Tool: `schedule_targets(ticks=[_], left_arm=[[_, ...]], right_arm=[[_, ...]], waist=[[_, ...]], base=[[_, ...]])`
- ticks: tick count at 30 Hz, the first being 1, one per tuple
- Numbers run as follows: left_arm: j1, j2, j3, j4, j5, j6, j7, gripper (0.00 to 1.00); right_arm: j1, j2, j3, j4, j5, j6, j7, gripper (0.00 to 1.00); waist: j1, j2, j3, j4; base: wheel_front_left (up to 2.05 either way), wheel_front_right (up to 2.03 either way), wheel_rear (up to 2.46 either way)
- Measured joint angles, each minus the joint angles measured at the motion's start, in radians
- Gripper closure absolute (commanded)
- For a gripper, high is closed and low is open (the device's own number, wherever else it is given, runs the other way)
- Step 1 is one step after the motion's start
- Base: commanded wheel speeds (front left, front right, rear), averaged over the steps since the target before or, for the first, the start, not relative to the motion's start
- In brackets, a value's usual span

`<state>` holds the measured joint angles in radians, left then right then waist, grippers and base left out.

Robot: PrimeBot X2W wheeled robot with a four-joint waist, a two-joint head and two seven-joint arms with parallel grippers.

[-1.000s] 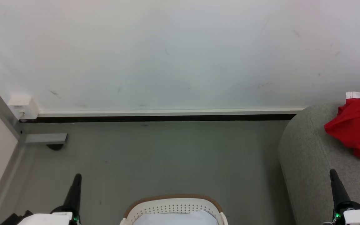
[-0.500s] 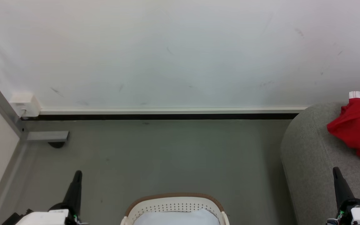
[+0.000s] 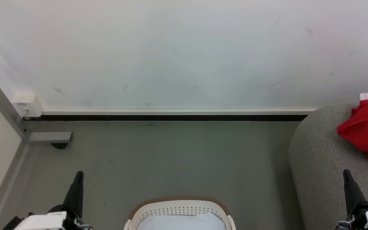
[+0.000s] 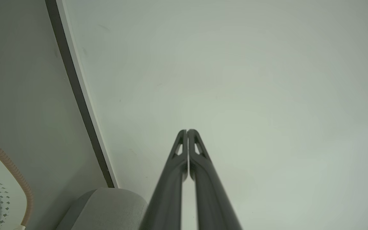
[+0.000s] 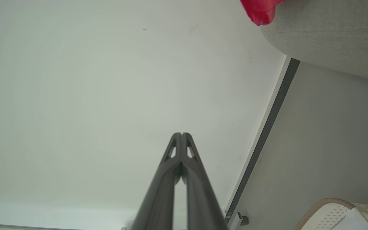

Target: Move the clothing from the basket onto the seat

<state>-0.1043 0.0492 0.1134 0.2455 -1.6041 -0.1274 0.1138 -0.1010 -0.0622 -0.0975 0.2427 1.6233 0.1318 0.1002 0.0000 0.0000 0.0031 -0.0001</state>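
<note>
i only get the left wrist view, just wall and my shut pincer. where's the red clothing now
observer: the bright red fabric garment with white trim lies on the large light grey upholstered seat, at the head view's right edge.
operator: anything in the basket
observer: the white perforated plastic basket with a tan rim holds a pale blue-white cloth in the part in view.
operator: right pincer holding anything
observer: no, the right pincer is shut on nothing, tips together before the wall.
</note>
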Motion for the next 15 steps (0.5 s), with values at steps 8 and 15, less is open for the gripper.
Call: schedule_targets(ticks=[8,15], left_arm=[[-0.001,0.0,0.0,0.0,-0.001,-0.001,0.0,1.0],[-0.001,0.0,0.0,0.0,-0.001,-0.001,0.0,1.0]], right_arm=[[0.0,0.001,-0.002,0.0,0.002,0.0,0.003,1.0],[0.0,0.002,-0.003,0.0,0.002,0.0,0.004,1.0]], waist=[[0.0,0.0,0.0,0.0],[0.0,0.0,0.0,0.0]], base=[[0.0,0.0,0.0],[0.0,0.0,0.0]])
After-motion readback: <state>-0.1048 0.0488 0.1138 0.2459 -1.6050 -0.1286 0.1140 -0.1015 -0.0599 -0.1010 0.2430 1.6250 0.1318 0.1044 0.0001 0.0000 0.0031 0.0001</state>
